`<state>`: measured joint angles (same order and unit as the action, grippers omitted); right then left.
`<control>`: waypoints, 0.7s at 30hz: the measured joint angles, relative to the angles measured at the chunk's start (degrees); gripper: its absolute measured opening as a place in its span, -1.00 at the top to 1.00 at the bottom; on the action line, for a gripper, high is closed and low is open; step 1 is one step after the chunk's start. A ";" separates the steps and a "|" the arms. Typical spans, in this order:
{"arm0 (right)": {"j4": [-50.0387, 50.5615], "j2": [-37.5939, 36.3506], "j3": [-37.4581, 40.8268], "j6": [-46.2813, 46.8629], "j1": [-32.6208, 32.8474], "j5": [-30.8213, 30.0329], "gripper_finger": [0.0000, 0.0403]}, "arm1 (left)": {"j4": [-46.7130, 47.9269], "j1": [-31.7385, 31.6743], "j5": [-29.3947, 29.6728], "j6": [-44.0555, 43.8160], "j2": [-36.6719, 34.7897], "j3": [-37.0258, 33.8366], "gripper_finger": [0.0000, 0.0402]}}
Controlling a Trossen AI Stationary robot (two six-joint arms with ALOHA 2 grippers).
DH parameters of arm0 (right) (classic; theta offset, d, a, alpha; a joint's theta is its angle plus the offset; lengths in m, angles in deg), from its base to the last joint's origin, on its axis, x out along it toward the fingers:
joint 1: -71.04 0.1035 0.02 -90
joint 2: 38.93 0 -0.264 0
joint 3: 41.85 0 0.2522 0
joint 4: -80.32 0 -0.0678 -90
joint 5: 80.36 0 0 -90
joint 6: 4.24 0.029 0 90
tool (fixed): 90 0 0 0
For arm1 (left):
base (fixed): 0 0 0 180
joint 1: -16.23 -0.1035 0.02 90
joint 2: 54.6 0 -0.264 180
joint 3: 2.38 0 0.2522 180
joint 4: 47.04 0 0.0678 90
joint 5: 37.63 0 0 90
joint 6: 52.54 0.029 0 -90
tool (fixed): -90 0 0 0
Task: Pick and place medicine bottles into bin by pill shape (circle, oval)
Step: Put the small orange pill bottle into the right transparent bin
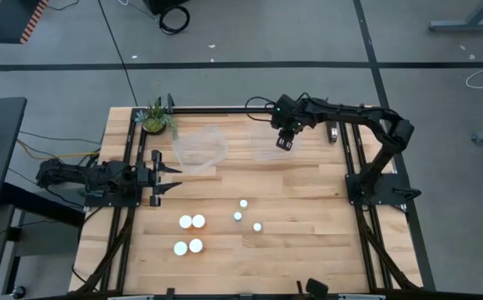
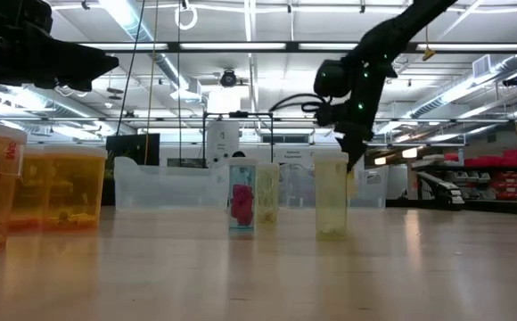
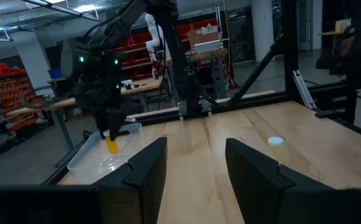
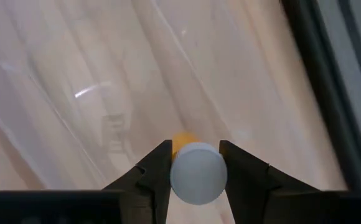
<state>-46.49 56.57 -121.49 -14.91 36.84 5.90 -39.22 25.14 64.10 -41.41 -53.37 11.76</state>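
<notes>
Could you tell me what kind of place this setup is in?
It is most likely an industrial lab or workshop floor. The low view shows long ceiling light strips and open rafters, red parts shelving lines the far wall, and the wooden table stands on bare concrete with cables trailing across it.

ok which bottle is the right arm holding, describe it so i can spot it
Look at the far side of the table, where the right gripper hangs over a clear bin. The bottle clamped between its fingers has a round white cap and orange body. It is the only bottle off the tabletop.
</notes>
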 joint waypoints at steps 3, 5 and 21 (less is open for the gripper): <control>-2.51 0.00 2.24 0.02 -0.73 0.19 0.33 | 0.00 -0.01 0.00 0.02 0.00 0.01 0.14; -3.35 0.01 3.45 0.04 -0.95 0.19 0.33 | 0.00 0.00 0.00 0.00 0.00 0.00 0.14; -5.84 0.02 4.36 0.59 -0.93 0.85 0.33 | 0.00 0.00 0.00 0.00 0.00 0.00 0.14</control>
<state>-52.34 56.59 -117.13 -14.32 35.91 6.74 -39.22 25.14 64.10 -41.41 -53.37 11.76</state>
